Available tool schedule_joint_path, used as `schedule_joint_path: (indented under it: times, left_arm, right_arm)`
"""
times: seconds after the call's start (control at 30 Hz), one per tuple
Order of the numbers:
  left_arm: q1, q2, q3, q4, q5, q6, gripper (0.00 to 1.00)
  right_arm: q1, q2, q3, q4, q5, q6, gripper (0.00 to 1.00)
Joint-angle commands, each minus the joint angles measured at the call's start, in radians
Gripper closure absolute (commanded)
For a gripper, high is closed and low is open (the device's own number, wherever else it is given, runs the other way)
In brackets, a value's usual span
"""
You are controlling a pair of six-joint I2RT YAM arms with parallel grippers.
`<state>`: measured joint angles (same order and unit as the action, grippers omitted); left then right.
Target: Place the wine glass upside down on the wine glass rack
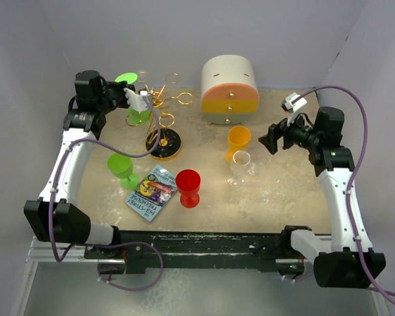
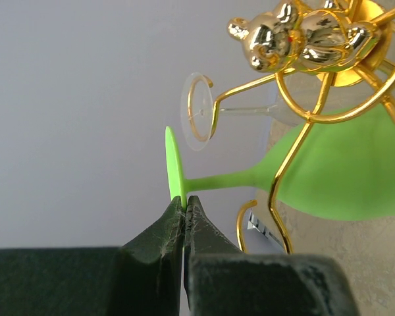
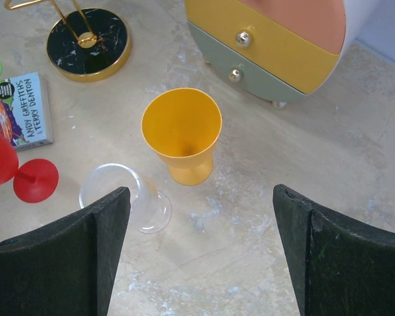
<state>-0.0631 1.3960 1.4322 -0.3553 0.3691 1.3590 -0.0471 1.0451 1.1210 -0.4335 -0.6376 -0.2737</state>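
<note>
The gold wire rack [image 1: 163, 102] stands at the back left on its round black base [image 1: 164, 146]. My left gripper [image 1: 135, 99] is shut on the edge of the round foot [image 2: 173, 164] of a green wine glass. The glass is upside down at the rack, foot up [image 1: 126, 78] and bowl down [image 1: 139, 117]. In the left wrist view its bowl [image 2: 342, 178] lies behind the gold arms [image 2: 296, 158]. A clear glass foot [image 2: 197, 122] sits in a rack loop. My right gripper [image 1: 271, 139] is open and empty above the table [image 3: 201, 191].
A white-and-orange drawer box [image 1: 230, 89] stands at the back. An orange cup [image 1: 238, 141], a clear glass [image 1: 239, 166], a red glass [image 1: 188, 186] and a second green glass [image 1: 122, 168] stand mid-table. A book [image 1: 151, 192] lies near the front.
</note>
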Motion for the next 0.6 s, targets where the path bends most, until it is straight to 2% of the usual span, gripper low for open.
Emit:
schedule_joint_path:
  times: [0.0, 0.57]
  left_arm:
    - [-0.009, -0.044, 0.039, -0.014, 0.044, 0.034, 0.99]
    - [-0.009, -0.095, 0.03, -0.077, 0.084, 0.005, 1.0]
  right_arm:
    - [-0.006, -0.019, -0.006, 0.041, 0.007, -0.008, 0.09]
    - [-0.007, -0.008, -0.009, 0.041, -0.003, -0.004, 0.09]
